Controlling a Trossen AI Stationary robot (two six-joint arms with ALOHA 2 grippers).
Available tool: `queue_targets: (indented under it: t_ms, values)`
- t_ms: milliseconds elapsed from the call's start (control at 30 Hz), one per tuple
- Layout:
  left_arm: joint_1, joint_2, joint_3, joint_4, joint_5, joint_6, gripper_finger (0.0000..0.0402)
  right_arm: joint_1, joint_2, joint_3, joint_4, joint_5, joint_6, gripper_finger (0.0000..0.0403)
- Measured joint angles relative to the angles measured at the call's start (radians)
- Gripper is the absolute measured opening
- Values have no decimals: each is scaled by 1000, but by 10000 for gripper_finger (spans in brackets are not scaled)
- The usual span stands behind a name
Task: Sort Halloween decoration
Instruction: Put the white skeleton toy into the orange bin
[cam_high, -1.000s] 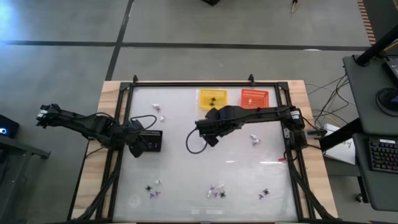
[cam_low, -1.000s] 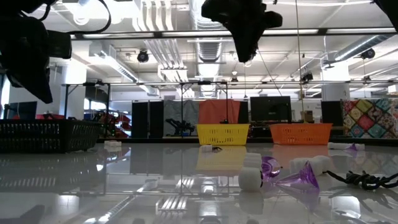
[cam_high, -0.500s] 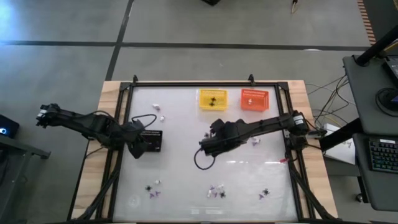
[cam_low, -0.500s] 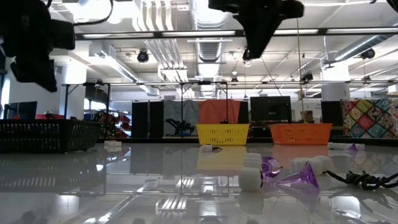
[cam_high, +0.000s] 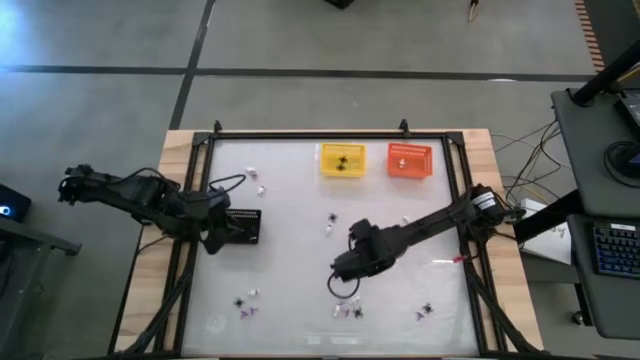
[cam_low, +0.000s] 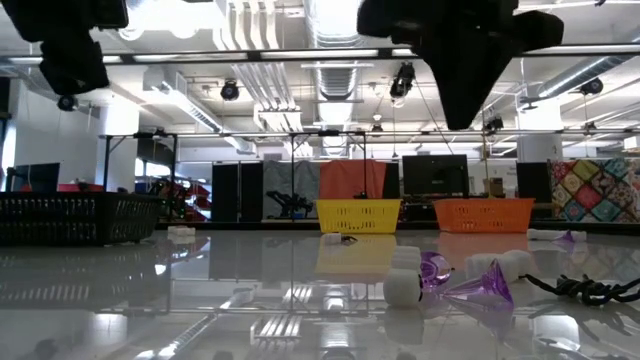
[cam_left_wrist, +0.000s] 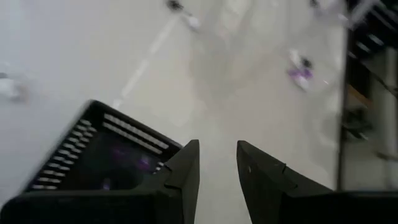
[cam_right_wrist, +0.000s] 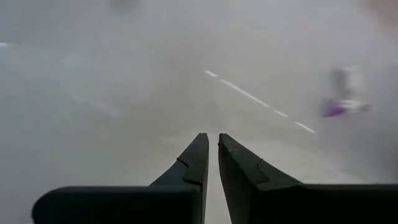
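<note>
Left gripper hangs over the near-left corner of the black mesh basket, fingers a little apart with nothing between them; purple trinkets show faintly inside the basket in the left wrist view.

Right gripper sits mid-table, well on the near side of the yellow basket and orange basket, fingers drawn almost together and empty (only a thin gap shows in its wrist view).

Halloween decoration is scattered: a cluster of purple-and-white trinkets lies along the table's near edge, just beyond the right gripper on the side away from the yellow basket; another small group lies near-left, on the near side of the black basket; one dark piece lies near-right; one dark piece and one white bit lie between the right gripper and the yellow basket.

Key relation: the middle cluster lies straight ahead of the right gripper, toward the near edge, and the right arm is clearly closer to it than the left. The pieces are too small to tell any long axis. Judgement: next step is likely a left-arm pick from the near-left group, and the fingers would have to spread wider first.
</note>
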Motion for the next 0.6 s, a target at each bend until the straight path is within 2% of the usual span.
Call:
queue_targets:
  t_ms: [100, 200, 367, 600]
  values:
    - [-17, 17, 1, 6, 119, -3, 89, 11, 0, -6, 41, 0, -5, 28]
    - [-56, 52, -17, 58, 176, -42, 89, 11, 0, -10, 44, 1, -5, 28]
    - [-179, 148, -46, 177, 173, -56, 89, 11, 0, -12, 40, 8, 7, 28]
    - [-318, 331, -46, 225, 118, -95, 89, 11, 0, -12, 36, 18, 7, 28]
